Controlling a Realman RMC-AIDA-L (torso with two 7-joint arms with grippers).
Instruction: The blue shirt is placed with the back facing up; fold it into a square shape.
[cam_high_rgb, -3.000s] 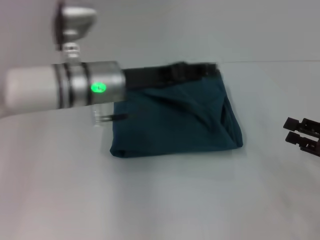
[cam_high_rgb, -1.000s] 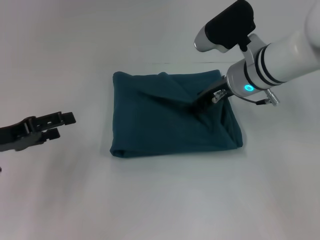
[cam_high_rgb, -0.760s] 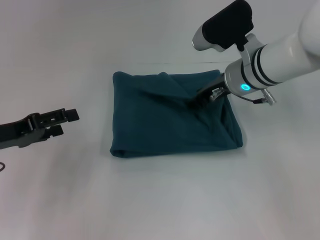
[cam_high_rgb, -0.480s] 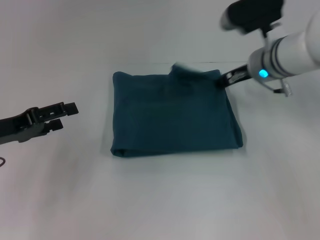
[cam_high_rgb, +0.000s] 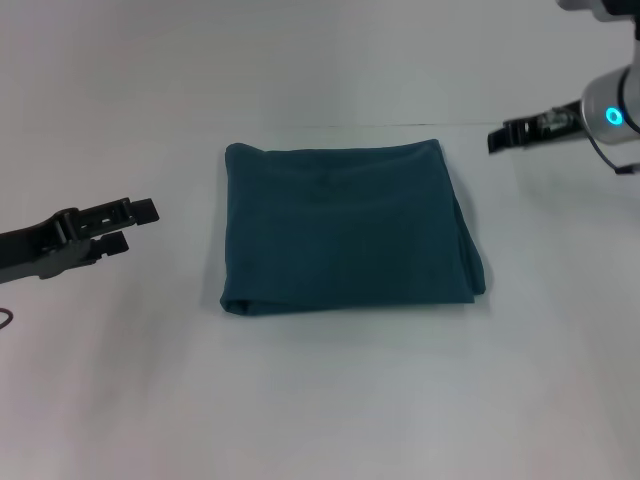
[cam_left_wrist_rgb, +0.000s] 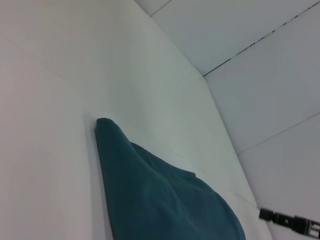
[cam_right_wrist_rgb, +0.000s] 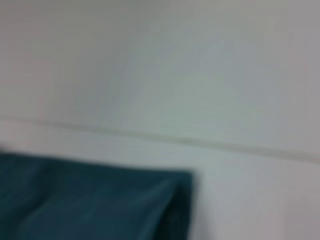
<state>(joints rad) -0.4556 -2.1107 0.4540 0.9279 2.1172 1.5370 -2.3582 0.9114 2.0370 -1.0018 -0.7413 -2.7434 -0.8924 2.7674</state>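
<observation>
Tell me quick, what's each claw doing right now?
Left claw: open, empty, off to the left of the folded blue shirt.
Right claw: cannot be told, holding nothing, clear of the shirt's far right corner.

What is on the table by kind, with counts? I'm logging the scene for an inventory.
Blue shirt, folded into a rough square: 1
Grippers: 2 (left gripper to the shirt's left, right gripper off its far right corner)
Table: 1
Total: 4
</observation>
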